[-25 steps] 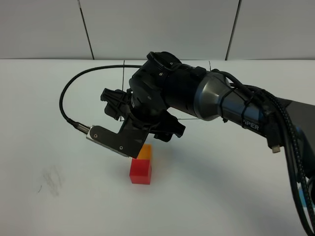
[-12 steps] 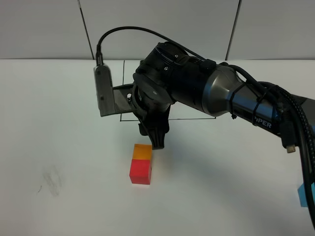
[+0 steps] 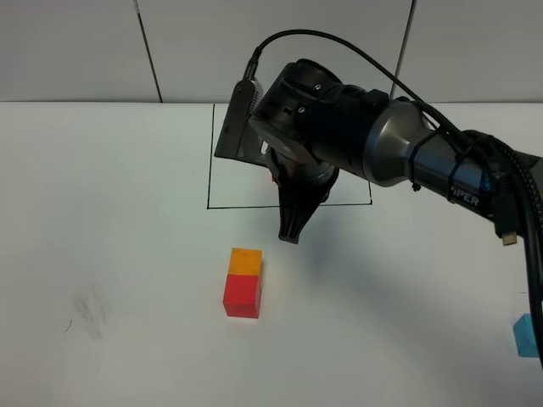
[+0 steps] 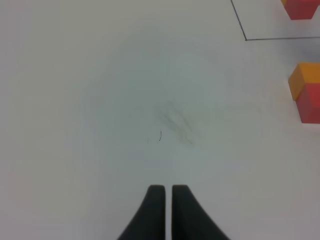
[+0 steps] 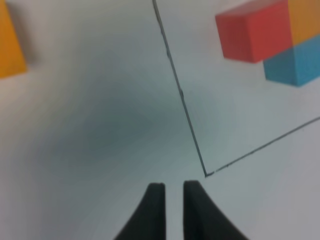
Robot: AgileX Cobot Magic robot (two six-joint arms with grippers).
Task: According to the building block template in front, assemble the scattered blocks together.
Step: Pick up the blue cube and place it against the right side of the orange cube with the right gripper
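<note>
High view: the right gripper (image 3: 293,231) hangs tip-down over the white table (image 3: 127,254); its fingers look pinched together with nothing in them. The orange cube (image 3: 246,260) sits just past the tip on the camera side, the red cube (image 3: 242,297) pressed against its near face. The teal-blue cube (image 3: 526,335) is well away from the gripper, out by the arm's side of the table. The drawn black rectangle (image 3: 209,170) lies behind the gripper, with the arm covering most of it.

Left wrist view: the left gripper (image 4: 164,197) has only a sliver of gap between its fingers and is holding nothing; a faint smudge (image 4: 175,125) lies straight ahead of it. The orange and red pair sit ahead and off to one side; a red bit of the building block template (image 4: 300,7) peeks in beyond them.

Right wrist view: narrow gap, empty too. A corner of the rectangle is right by the fingertips; the template's red, orange and blue cubes sit further ahead inside the line, and the loose orange cube is outside it on the other side.
</note>
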